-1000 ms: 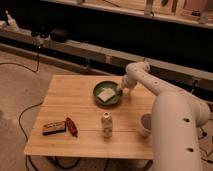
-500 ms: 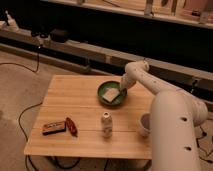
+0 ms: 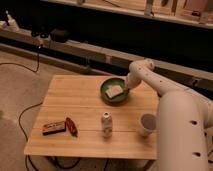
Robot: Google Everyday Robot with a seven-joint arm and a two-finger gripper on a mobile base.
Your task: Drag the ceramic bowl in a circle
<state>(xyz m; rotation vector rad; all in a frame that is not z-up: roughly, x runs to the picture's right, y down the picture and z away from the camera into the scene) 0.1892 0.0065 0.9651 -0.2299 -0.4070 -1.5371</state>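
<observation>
Steadiness matters: with the gripper (image 3: 126, 89) pinched shut on the right rim of the bowl (image 3: 106, 92), far side of the desk (image 3: 75, 107), a slow, flat circle avoids tipping it.

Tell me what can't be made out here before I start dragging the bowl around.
All in the camera view:
- The hand sits shut at the arm-side rim of the ceramic bowl; its wrist hides whether it pinches that rim.
- The pale square piece in the bowl: too blurred to identify.
- The table: its edge beside the robot's body is hidden by that body.
- Labels on the bottle and flat box: too small to read.
</observation>
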